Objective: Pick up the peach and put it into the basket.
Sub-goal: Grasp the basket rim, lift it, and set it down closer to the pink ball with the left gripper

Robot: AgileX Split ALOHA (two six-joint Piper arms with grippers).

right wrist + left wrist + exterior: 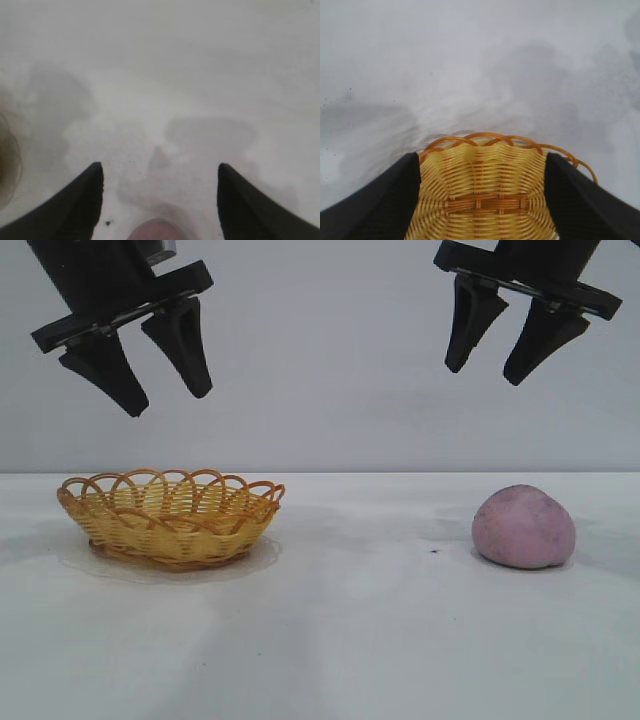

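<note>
Two grippers hang high over the white table (330, 640), both with fingers spread and nothing between them. The right gripper (490, 360) sits above and a little inboard of the peach (524, 527), which rests on the table well apart from the basket (170, 520); its wrist view catches only the top edge of the peach between the open fingers, which suggests the arm is lined up for a straight drop onto it. The left gripper (165, 390) hovers over the basket, whose weave fills only the lower middle of its wrist view. The basket stands upright on the table's left side and, as far as its inside shows, holds nothing. The pick-up looks not yet begun.
</note>
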